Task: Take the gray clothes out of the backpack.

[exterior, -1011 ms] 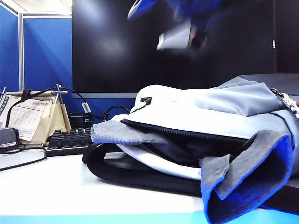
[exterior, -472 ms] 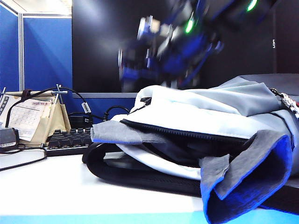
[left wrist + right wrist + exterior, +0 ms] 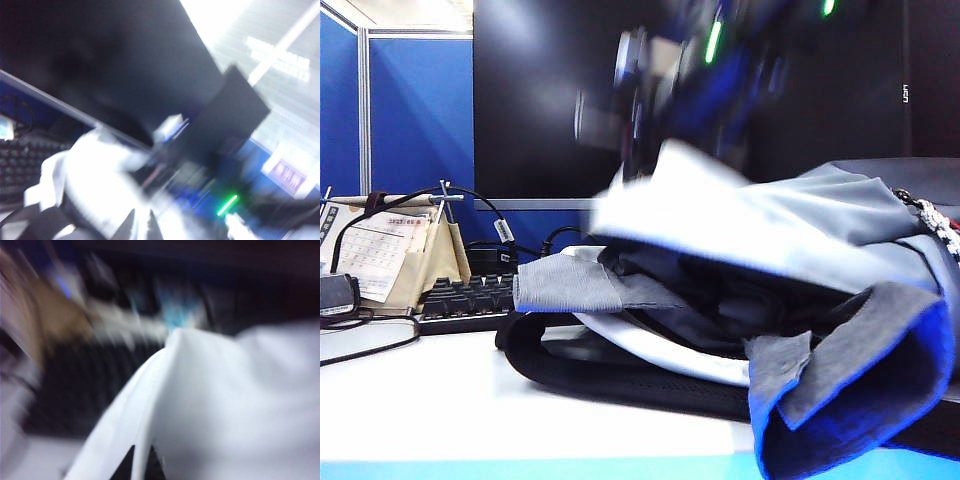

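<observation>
Gray clothes [image 3: 840, 370] spilling soft and floppy from the backpack [image 3: 800, 225] mouth at the near table edge, a sleeve trailing left. Looks light and limp; pinching a bunched fold near the opening should be gripping best. Behind, right gripper [image 3: 655, 165] pinched closed on the pale flap, lifting it. Left gripper [image 3: 140, 227] closed, holding nothing, hanging off the bag.

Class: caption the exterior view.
Right gripper lifts the backpack flap, exposing gray clothes spilling out.
</observation>
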